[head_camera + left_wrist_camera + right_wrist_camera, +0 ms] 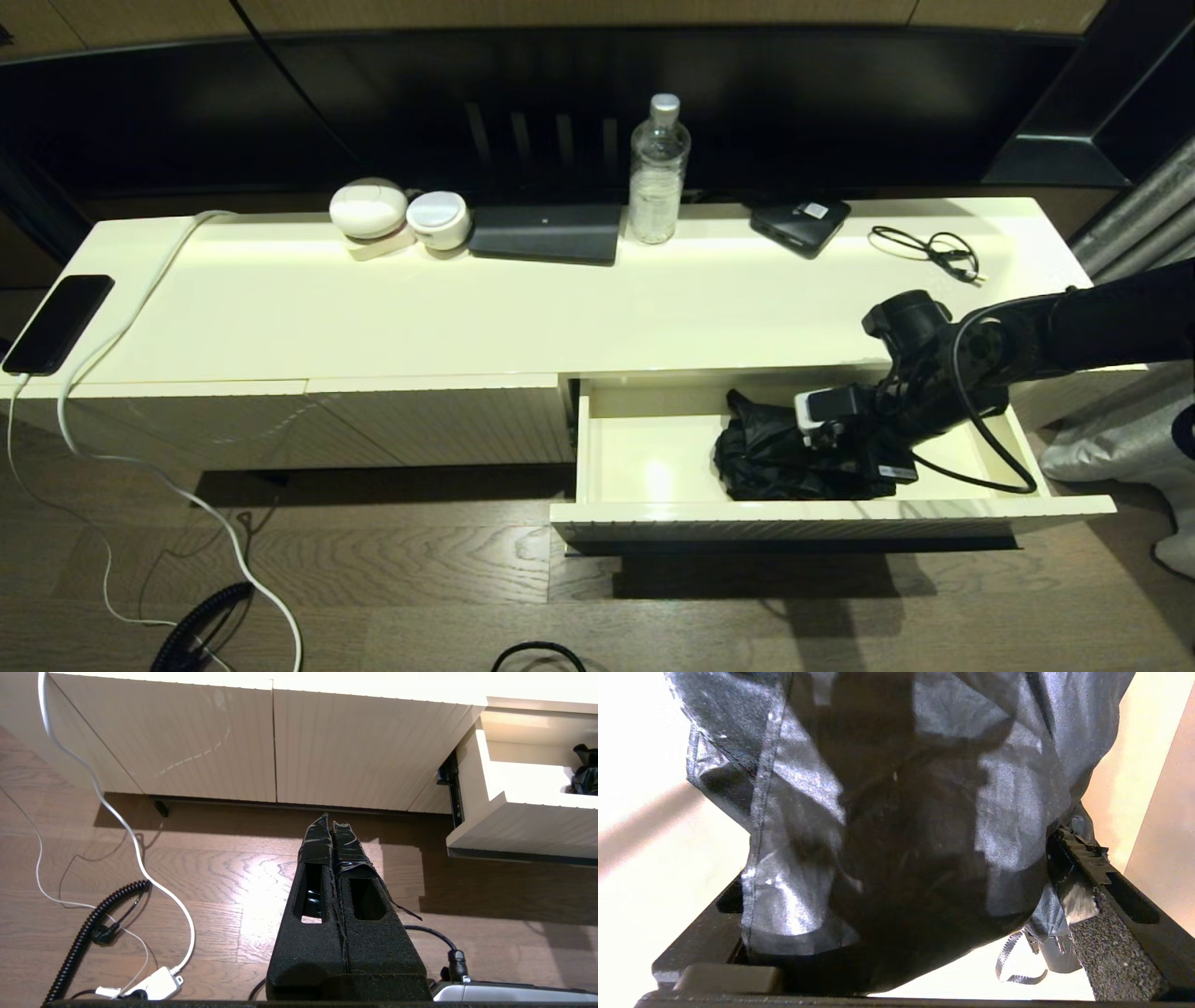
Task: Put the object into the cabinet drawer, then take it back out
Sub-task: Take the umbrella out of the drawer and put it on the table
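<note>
The black folding umbrella [770, 457] lies as a loose shiny bundle in the middle of the pulled-out cream drawer [644, 457]. My right gripper [826, 446] reaches down into the drawer from the right. In the right wrist view its jaws stand wide, with the umbrella [896, 812] filling the gap and pressed against both fingers [1083, 877]. The strap [1013, 961] hangs loose near one finger. My left gripper [331, 823] is shut and empty, low over the floor before the shut cabinet fronts. It does not show in the head view.
On the cabinet top stand a water bottle [658, 173], a dark flat pad [546, 233], two white round cases [397, 215], a small black box [800, 224], a thin black cable [929, 250] and a phone [58, 322]. White and coiled cables [117, 868] lie on the floor.
</note>
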Controlling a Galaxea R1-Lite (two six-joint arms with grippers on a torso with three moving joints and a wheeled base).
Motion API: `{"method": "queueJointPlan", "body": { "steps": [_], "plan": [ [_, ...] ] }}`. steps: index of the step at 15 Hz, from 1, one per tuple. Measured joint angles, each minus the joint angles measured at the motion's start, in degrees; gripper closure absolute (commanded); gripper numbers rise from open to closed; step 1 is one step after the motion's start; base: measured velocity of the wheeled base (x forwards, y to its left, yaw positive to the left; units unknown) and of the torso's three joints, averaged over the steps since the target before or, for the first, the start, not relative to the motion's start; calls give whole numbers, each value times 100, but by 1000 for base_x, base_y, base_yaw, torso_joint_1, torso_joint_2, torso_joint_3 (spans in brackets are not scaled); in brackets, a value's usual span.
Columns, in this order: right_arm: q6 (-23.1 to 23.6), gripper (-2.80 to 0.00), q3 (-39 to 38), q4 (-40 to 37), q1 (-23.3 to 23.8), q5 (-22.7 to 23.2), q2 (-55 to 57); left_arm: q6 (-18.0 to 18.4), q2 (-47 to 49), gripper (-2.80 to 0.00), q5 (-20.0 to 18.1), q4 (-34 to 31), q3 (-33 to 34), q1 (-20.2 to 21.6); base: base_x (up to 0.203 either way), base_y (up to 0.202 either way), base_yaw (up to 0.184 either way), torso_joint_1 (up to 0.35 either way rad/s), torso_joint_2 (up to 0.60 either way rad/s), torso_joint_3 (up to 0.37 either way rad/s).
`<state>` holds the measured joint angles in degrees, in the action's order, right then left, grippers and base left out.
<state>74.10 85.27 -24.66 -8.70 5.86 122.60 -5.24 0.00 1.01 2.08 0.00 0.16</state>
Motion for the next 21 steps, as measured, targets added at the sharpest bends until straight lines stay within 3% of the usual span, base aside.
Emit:
{"method": "queueJointPlan", "body": {
  "steps": [21],
  "plan": [
    [-32, -280, 302, -186, 37, 35, -344, 1, 0, 0, 0, 0, 0, 0, 0, 0, 0, 0, 0, 0]
  ]
}}
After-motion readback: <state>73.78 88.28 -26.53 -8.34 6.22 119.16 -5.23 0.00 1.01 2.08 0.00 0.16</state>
